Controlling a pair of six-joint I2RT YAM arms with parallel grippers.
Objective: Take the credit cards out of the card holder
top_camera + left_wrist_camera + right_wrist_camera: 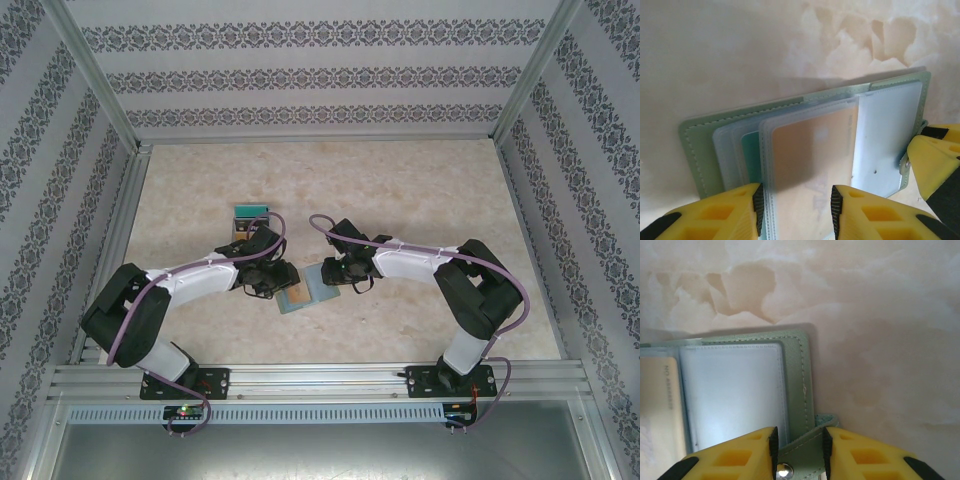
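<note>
While right tool [799, 440] pinches the holder [797, 365] tab [809, 444] and left tool [796, 200] gapes, I'd grab that slick stiff card's [810, 150] edge.

Right gripper [799, 450] at bottom of frame, yellow fingers [730, 457] closed either side of the snap tab [807, 445] of the card holder [800, 370], metal stud [784, 470] showing between them. Holder lies open and flat on marbled beige table [880, 340]; green stitched border, frosted inner pocket [732, 390]. Tan card [657, 405] at left edge, printed lettering too faint to read.
</note>
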